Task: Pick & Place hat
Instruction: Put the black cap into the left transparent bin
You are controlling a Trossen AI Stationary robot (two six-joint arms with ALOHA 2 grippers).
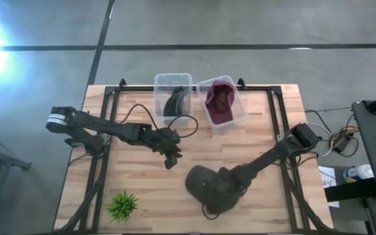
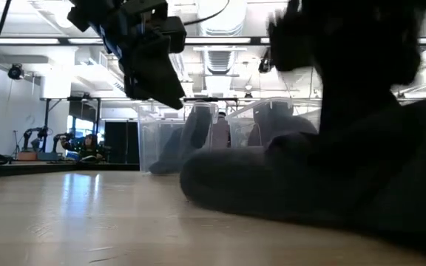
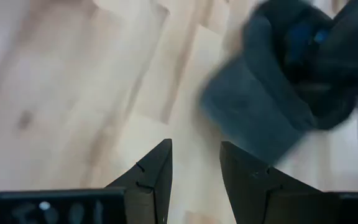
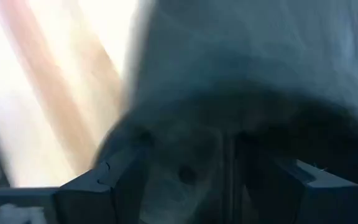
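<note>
A dark hat (image 1: 204, 189) lies on the wooden table near its front edge. It also shows in the low view (image 2: 272, 185) and the left wrist view (image 3: 260, 106). My right gripper (image 1: 230, 181) is over the hat's right side and shut on it. My left gripper (image 1: 170, 156) hangs open and empty above the table's middle, left of and beyond the hat; its fingers (image 3: 160, 174) show bare wood between them. My right gripper holds a bunched fold of the hat's cloth (image 4: 185, 168) between its two fingers (image 4: 126, 183), which stand partly apart. The fingers slant down from the table's right side. The hat's left part (image 2: 228, 185) rests on the table.
Two clear bins stand at the far edge: one (image 1: 173, 94) holds a dark hat, the other (image 1: 222, 101) a maroon hat. A small green plant (image 1: 123, 205) sits at the front left. A black frame (image 1: 109, 117) runs along the table's sides.
</note>
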